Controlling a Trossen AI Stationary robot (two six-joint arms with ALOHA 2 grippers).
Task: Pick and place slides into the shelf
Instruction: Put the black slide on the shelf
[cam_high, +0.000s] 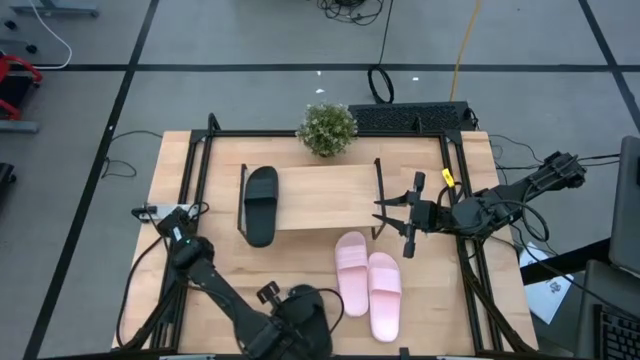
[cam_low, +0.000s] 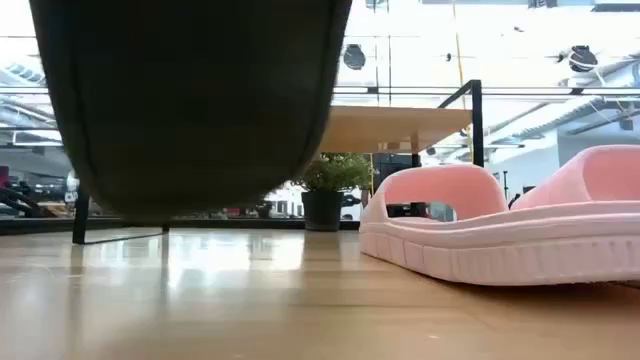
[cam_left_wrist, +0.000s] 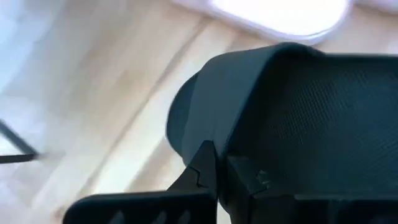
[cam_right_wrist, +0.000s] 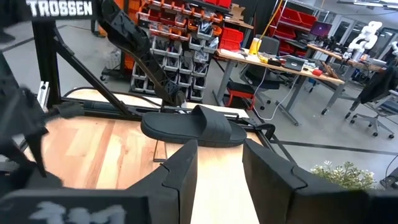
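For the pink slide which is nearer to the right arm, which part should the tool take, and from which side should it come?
Probably the wide strap of the outer pink slide. It arches above the sole, leaving a gap beneath for one finger. The slide lies flat on the table, sole down, so the right tool could descend from above, fingers across the strap.

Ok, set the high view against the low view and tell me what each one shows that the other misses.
Only the high view shows both arms: the left gripper at the near edge on a black slide, the right gripper open beside the shelf, and another black slide on the shelf's left end. Only the low view shows the room behind. Both show the pink slides, the shelf and the plant.
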